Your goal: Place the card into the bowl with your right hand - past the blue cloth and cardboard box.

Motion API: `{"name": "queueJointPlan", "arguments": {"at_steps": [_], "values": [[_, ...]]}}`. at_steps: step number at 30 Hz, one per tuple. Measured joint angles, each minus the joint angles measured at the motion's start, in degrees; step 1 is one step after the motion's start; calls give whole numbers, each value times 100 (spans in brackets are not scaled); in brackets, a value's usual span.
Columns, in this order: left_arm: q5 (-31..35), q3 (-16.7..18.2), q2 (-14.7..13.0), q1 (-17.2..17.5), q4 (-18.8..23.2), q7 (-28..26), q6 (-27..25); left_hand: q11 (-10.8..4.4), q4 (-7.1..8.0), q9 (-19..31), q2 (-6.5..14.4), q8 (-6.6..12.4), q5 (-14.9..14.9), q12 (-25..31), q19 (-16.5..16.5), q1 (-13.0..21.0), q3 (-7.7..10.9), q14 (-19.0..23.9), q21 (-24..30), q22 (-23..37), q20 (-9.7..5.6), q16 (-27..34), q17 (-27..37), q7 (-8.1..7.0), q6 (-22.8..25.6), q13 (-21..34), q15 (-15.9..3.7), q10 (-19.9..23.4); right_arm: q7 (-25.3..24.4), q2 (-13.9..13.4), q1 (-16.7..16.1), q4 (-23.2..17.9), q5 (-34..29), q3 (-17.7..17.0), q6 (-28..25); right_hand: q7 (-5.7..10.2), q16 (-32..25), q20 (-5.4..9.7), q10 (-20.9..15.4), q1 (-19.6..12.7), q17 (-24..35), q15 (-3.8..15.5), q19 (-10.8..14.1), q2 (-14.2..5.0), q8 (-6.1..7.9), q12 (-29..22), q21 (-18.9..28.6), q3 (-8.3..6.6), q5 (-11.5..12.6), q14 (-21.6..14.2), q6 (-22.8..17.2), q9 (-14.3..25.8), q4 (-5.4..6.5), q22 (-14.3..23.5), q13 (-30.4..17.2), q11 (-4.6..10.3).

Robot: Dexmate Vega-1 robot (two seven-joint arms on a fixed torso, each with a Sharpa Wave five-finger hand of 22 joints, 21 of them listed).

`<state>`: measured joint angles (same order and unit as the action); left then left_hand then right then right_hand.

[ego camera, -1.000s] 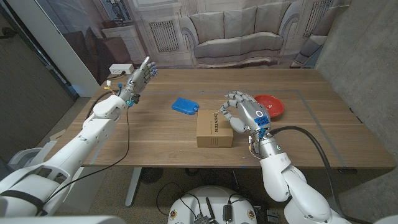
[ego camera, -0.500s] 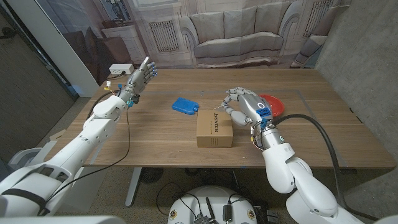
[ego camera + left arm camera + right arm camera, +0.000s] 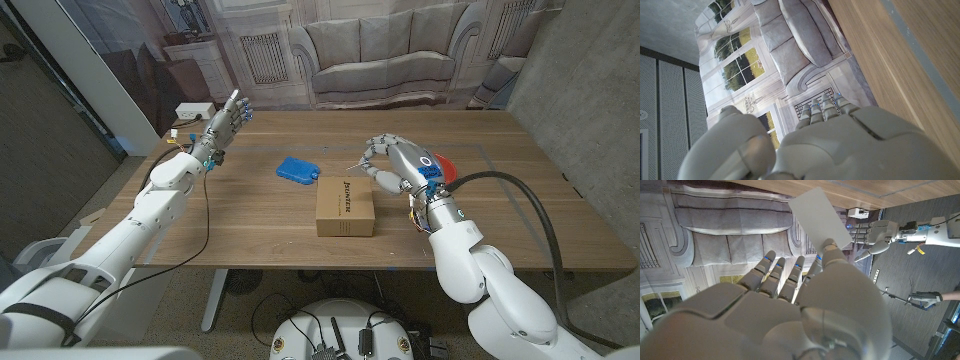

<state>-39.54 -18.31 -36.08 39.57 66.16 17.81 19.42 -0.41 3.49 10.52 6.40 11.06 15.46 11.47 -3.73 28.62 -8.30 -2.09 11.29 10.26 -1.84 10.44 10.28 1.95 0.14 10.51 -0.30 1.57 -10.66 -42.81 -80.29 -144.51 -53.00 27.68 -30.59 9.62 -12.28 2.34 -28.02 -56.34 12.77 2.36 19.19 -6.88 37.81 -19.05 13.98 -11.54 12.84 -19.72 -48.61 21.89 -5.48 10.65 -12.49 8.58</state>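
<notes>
- Right hand [image 3: 398,165] pinches the card [image 3: 361,160] between thumb and fingertip, raised above the surface [image 3: 250,215] just beyond the cardboard box [image 3: 345,208], on the box's far right side.
- Picking up looks done; the card is clear of the box and well apart from the blue cloth [image 3: 296,170].
- Left to do, I judge: carry it on to the red bowl [image 3: 441,166], which sits just past the box on the hand's far side, and let go.
- Left hand [image 3: 224,125] hangs spread, holding nothing, far from the box.

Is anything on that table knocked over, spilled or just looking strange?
Nothing stands out. The cardboard box sits squarely, the blue cloth lies beside it, and the red bowl is upright. The right hand pinches the card; the left hand holds nothing.
</notes>
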Motion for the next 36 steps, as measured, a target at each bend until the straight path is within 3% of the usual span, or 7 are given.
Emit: {"name": "queueJointPlan", "arguments": {"at_steps": [21, 36], "values": [[-27, 24, 2, 91, 15, -23, 19, 32, -24, 0, 23, 0, 1, 0, 0, 23, -24, 0, 0, 0, 0, 0, 0, 32, 32, 0, 0, -32, 273, -44, 249, 14, 480, -301, -1, 10, 21, 0, 0, -1, -26, 0, 0, 1, -4, 23, -26, 0, -44, 0, 11, 5, 0, 1, 0, 1], [-16, 66, -76, 193, 155, -111, 24, 32, -24, 0, 45, 0, 2, 0, 0, 45, -24, 0, 0, -14, 0, 0, 0, 32, 32, 0, 0, -32, 173, -92, 404, 170, 1013, -462, 43, 10, 43, 0, -31, 0, -53, 0, -1, 0, -18, 23, -26, -1, -44, 1, 12, 3, -1, 2, -1, -30]]}}
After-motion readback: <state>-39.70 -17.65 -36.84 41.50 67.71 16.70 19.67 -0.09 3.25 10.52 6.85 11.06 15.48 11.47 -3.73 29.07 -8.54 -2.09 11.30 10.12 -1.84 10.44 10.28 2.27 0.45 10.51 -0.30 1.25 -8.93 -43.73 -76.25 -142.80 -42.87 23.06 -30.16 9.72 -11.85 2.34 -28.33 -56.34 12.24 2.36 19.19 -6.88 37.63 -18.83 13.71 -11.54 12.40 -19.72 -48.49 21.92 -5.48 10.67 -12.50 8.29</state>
